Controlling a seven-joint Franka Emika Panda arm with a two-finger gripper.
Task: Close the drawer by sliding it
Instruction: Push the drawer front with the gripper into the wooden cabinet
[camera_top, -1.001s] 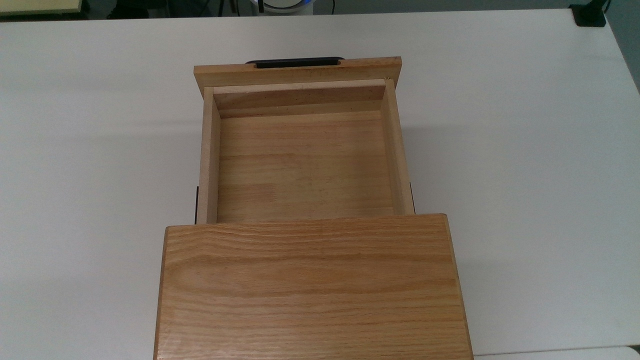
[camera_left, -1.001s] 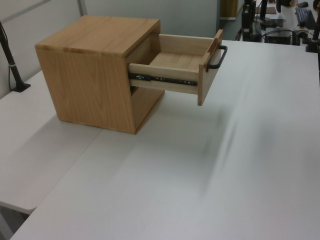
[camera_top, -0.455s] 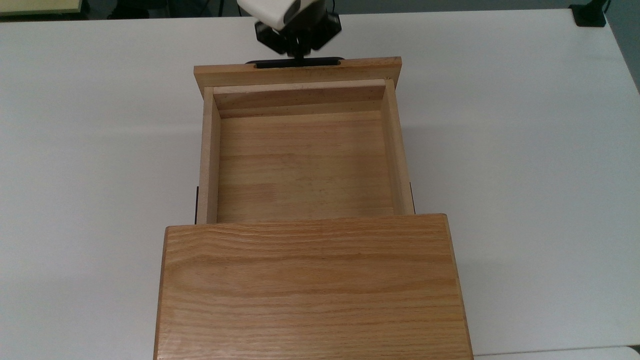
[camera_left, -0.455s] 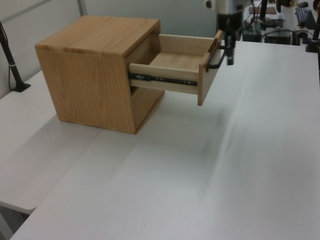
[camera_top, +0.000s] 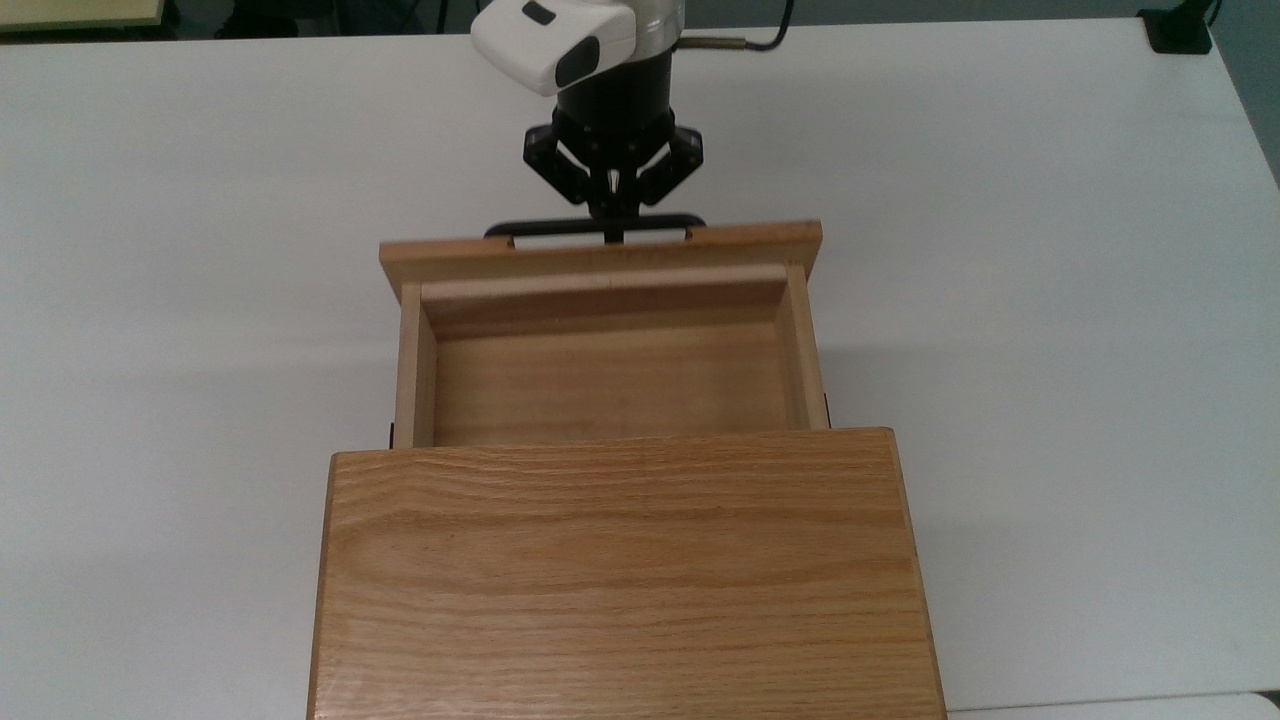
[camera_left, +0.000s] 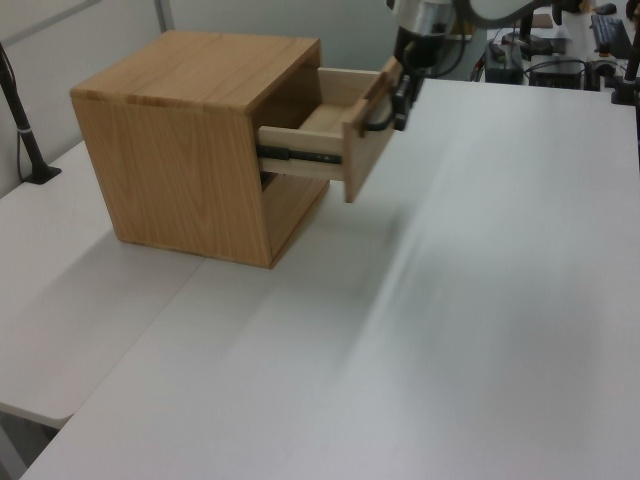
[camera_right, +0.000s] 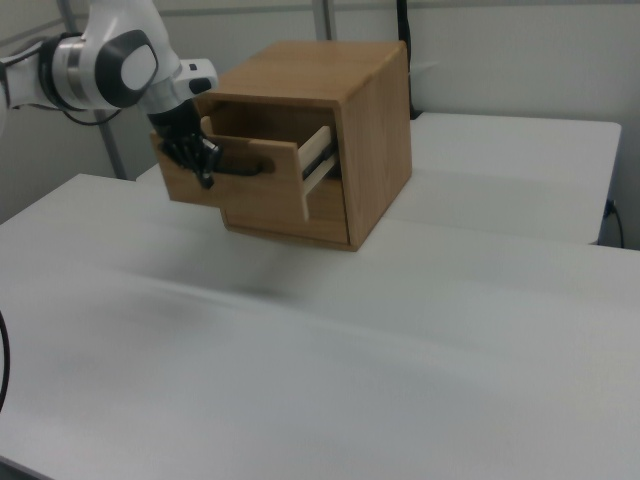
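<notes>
**Drawer half shut, pincer at the handle**

Top view: the pincer sits at the middle of the black handle on the drawer, its fingers drawn narrow at the bar; whether they clasp the bar or only press on it I cannot tell. The drawer sticks out about halfway from the cabinet, which stands on the white surface. In the left view the drawer hangs off its dark side rail, front panel clear of the surface.

To finish well, I judge the push should run straight along the rails, toward the cabinet, with the contact kept at the handle's middle so the front panel does not skew and bind. Slowing near the end would spare the cabinet a knock that might shove it across the surface.

Against the frame half a second ago, the drawer has slid in a good way: much less of its floor is exposed now. The arm has followed it in, and more of its white body is over the surface. The cabinet has not shifted.
</notes>
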